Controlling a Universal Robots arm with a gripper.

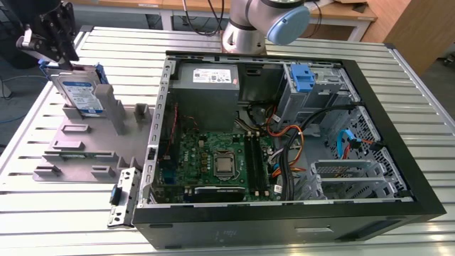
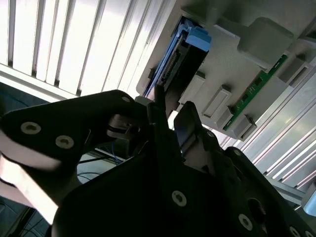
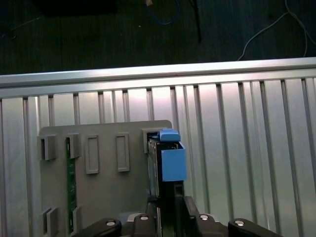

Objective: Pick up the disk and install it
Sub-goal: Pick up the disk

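Disk (image 1: 80, 95) stands on edge in the grey holder (image 1: 74, 160) on the worktop (image 1: 42, 213), outside the case (image 1: 398, 154). My hand (image 1: 58, 60) is at its top edge. I cannot tell whether it is clamped. Install not done.

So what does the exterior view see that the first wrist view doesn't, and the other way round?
Exterior view: the open computer case with its green motherboard and grey power-supply box, plus the robot arm.
First wrist view: a white cable on the dark floor beyond the table.
Both: the disk standing on edge in the grey holder on the table, with the claw right at its top.
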